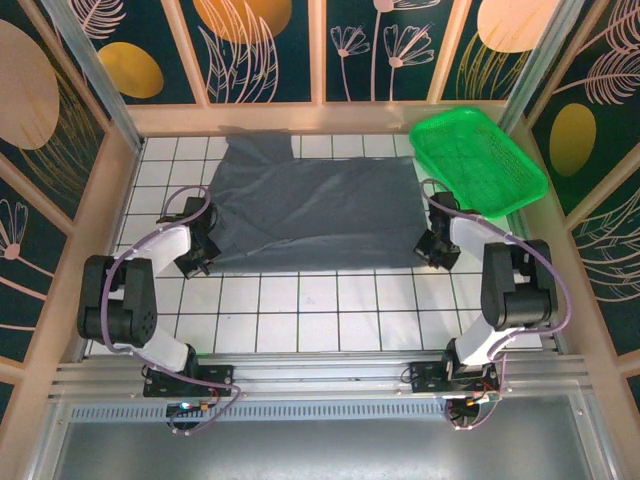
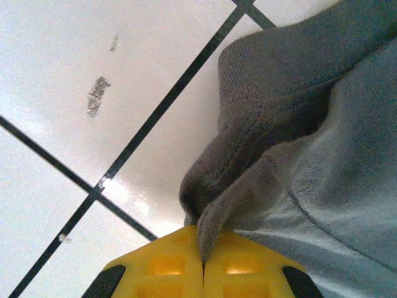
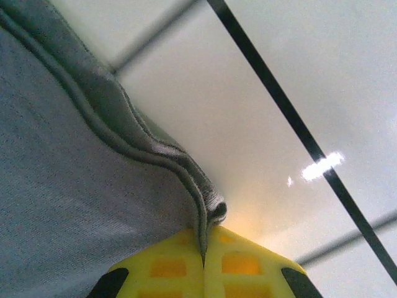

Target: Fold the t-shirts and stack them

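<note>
Lying flat on the white tiled counter (image 1: 300,310): one plain dark slate-grey cloth t-shirt (image 1: 320,205), long axis left-right, a sleeve-like flap jutting far-left. Left gripper (image 2: 203,248) and right gripper (image 3: 203,239): jaws pinched on its near corners. One bright green plastic mesh basket (image 1: 480,165), far right.

One t-shirt (image 1: 320,205), one basket (image 1: 478,160), one table (image 1: 300,310).
We count a single dark grey t-shirt, a single green mesh basket and a single white tiled table. We also count two robot arms, the left arm (image 1: 130,300) and the right arm (image 1: 515,285). There are two grippers, the left gripper (image 1: 195,262) and the right gripper (image 1: 432,252), each with two yellow fingers (image 2: 161,267).
</note>
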